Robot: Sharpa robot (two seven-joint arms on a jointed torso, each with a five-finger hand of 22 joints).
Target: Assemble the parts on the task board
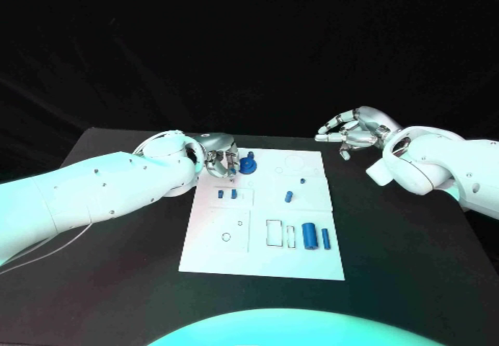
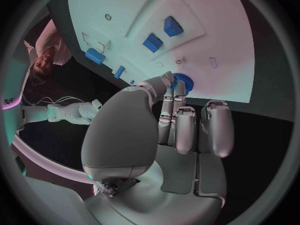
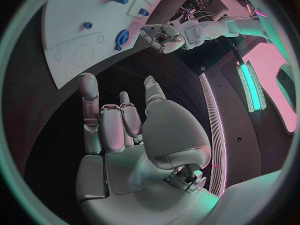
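The white task board [image 1: 260, 252] lies in the middle of the table. A blue gear [image 1: 249, 166] stands at its far left part. My left hand [image 1: 216, 160] is right beside it, and its thumb and a finger are closing but do not grip the gear. Two blue blocks [image 1: 228, 194] lie nearer on the board, also visible as blue blocks [image 2: 152, 42] from the left wrist. A blue cylinder [image 1: 308, 233] and a slim blue piece [image 1: 325, 238] lie at the near right. My right hand [image 1: 353, 132] hovers beyond the board's far right corner, fingers apart, holding nothing.
A small blue piece [image 1: 289, 195] sits mid-board and a tiny one [image 1: 301, 180] farther back. Empty outlines [image 1: 273, 233] and round holes [image 1: 227, 236] mark the board. The black table [image 1: 405, 259] spreads wide to the right and in front of the board.
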